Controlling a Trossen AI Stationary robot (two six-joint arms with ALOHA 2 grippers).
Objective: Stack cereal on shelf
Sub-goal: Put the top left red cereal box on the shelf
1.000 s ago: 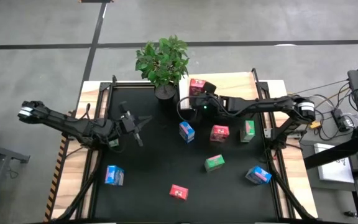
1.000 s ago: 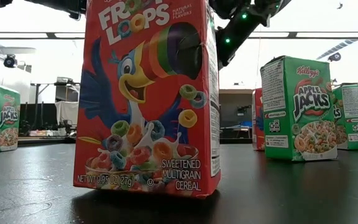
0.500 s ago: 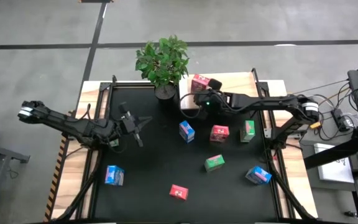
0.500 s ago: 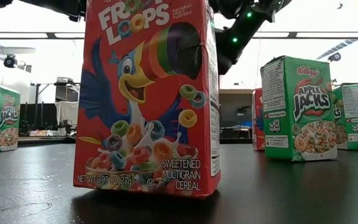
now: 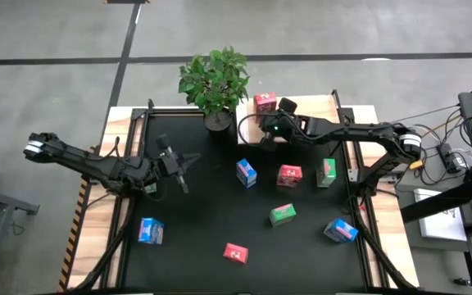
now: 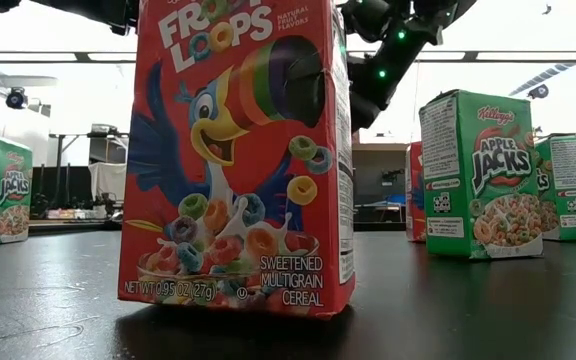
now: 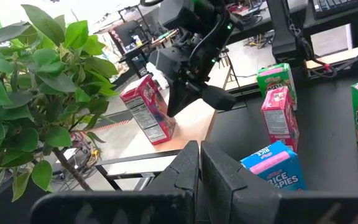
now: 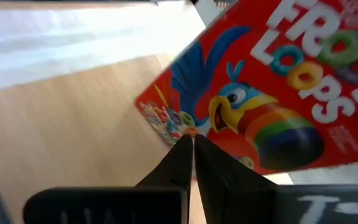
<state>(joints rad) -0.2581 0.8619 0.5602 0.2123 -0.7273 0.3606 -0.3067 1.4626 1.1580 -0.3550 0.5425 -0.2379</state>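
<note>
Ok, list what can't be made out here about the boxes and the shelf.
- Shelf: high view, right arm covers part of it.
- Low view: big Froot Loops box hides the table behind it; shelf unseen.
- Far red box: low view, mostly behind the green box.
- Box prints: too small in the high view.

Right arm stretched far across, right gripper [image 5: 262, 136] pinched closed, left arm bent low, left gripper [image 5: 183, 168] likewise closed, idle.

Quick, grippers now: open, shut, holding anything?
Left gripper: shut, empty, over the table.
Right gripper: shut, empty, beside the Froot Loops box on the shelf.
</note>
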